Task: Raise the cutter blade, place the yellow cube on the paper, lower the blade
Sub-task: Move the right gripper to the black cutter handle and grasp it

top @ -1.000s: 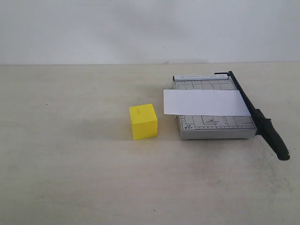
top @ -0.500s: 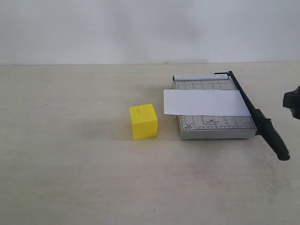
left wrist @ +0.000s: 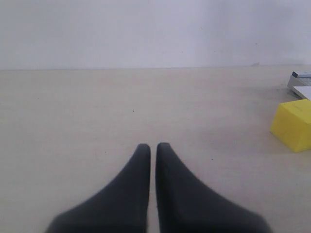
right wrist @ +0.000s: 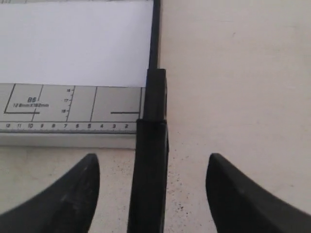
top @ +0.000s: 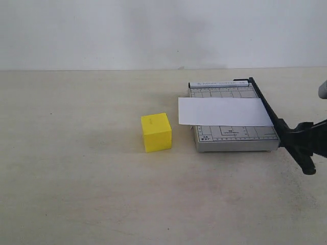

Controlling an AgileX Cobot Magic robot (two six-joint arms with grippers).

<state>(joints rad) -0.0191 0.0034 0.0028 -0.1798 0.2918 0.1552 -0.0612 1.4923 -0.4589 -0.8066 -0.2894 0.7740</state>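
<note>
Observed right gripper (right wrist: 153,160) spread wide, straddling the blade (right wrist: 154,104) handle, fingers clear on both sides. Logged left gripper (left wrist: 153,145) pinched nearly together, empty, low over table (top: 76,178). Noted yellow cube (top: 156,132) on table near cutter base (top: 232,135), opposite the blade side. Farther back, found paper (top: 224,111) across base, one end meeting the lowered blade.

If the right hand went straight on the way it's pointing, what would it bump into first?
Probably the cutter blade: its black handle lies between the open fingers of the right hand, straight ahead. How near is hard to tell.
</note>
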